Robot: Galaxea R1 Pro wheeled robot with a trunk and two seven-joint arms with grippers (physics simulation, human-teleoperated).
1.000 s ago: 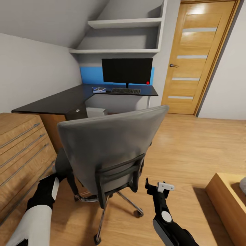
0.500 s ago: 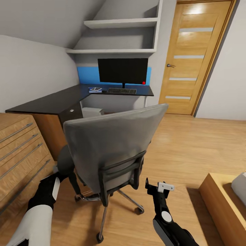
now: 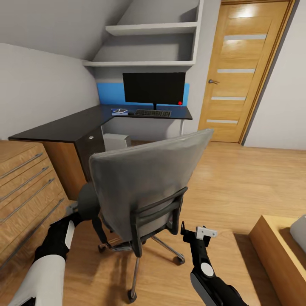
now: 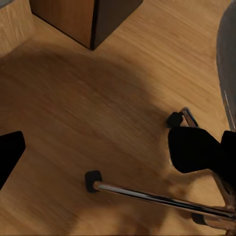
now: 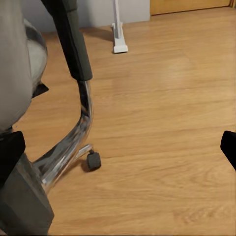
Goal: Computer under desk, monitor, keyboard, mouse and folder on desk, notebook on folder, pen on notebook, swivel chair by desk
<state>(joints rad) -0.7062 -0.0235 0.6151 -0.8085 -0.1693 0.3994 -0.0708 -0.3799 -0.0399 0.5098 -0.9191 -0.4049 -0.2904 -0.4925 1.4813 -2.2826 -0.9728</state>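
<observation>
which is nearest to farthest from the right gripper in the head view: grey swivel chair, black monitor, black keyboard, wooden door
From the right gripper:
1. Grey swivel chair, just ahead and to its left.
2. Black keyboard, on the dark desk beyond the chair.
3. Black monitor, right behind the keyboard.
4. Wooden door, far right; versus the monitor, too close to call.

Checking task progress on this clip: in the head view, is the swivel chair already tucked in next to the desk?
No. The swivel chair stands out on the open floor, well short of the desk.

Bright, even render; soft floor shadows
</observation>
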